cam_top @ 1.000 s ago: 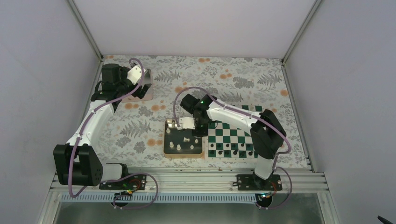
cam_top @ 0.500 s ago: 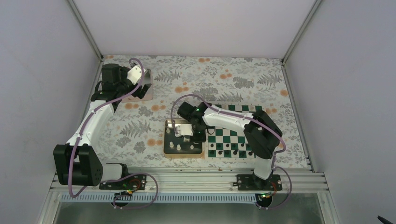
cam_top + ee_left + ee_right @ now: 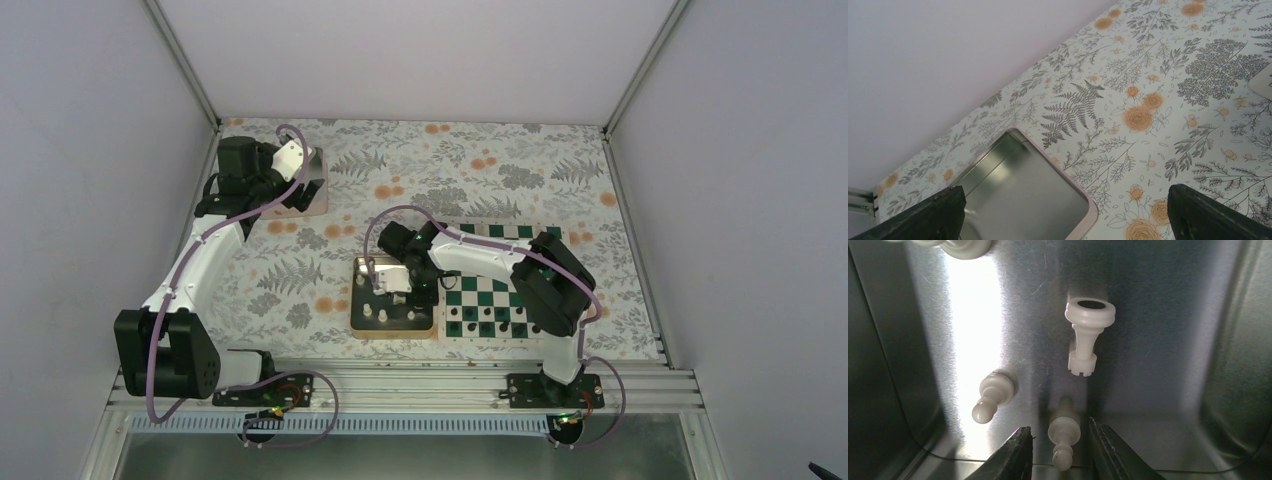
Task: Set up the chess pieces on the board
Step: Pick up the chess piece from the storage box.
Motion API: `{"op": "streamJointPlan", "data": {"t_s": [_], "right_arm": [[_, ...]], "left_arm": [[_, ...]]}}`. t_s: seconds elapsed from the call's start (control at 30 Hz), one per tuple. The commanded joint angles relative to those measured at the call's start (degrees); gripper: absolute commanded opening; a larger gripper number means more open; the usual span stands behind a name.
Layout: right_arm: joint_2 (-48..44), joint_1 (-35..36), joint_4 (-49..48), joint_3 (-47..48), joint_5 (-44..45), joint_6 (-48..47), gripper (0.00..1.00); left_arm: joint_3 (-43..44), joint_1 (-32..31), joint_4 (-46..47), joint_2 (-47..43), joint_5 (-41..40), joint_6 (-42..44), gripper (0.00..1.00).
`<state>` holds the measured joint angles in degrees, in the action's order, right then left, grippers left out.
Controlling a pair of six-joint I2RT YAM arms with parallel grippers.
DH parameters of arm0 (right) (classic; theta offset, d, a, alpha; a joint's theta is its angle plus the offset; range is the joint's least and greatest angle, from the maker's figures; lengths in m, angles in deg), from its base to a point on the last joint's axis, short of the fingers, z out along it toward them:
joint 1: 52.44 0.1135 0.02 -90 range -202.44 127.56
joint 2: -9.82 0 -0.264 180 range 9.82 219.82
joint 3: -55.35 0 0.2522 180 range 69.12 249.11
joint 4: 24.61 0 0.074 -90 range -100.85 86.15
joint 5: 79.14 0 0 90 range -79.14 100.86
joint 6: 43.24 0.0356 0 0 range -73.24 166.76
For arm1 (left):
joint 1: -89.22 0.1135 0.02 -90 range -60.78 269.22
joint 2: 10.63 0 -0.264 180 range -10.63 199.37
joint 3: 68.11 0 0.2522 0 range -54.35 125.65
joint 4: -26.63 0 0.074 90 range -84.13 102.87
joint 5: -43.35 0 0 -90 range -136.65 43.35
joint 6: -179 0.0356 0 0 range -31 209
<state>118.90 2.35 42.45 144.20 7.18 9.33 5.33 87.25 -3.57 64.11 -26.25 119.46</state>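
Several small white chess pieces (image 3: 388,314) sit inside the gold-rimmed tray (image 3: 394,331), left of the green and white board (image 3: 500,284). My right gripper (image 3: 393,284) is down inside that tray. In the right wrist view it (image 3: 1061,452) is open, with one finger on each side of an upright white pawn (image 3: 1064,431) and a small gap on both sides. A second pawn (image 3: 992,396) stands to the left. A taller white piece (image 3: 1087,335) lies on its side beyond. My left gripper (image 3: 1068,220) is open wide and empty at the back left.
Small black pieces (image 3: 487,327) stand along the board's near rows. A pink-rimmed metal tray (image 3: 1083,190) lies under my left gripper at the back left (image 3: 310,195). The tray walls (image 3: 878,365) close in around my right gripper. A floral cloth (image 3: 300,270) covers the table.
My right gripper has come down into the gold-rimmed tray around a white pawn. The left arm has not moved.
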Motion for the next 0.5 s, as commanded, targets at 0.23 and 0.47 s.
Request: {"op": "streamJointPlan", "data": {"t_s": [0.23, 0.47], "right_arm": [[1.2, 0.6, -0.2, -0.2, 0.7, 0.3, 0.22], [1.4, 0.6, 0.3, 0.5, 1.7, -0.1, 0.14]], "left_arm": [[0.5, 0.1, 0.0, 0.1, 0.7, 0.4, 1.0], [0.5, 0.1, -0.1, 0.0, 0.8, 0.4, 1.0]]}}
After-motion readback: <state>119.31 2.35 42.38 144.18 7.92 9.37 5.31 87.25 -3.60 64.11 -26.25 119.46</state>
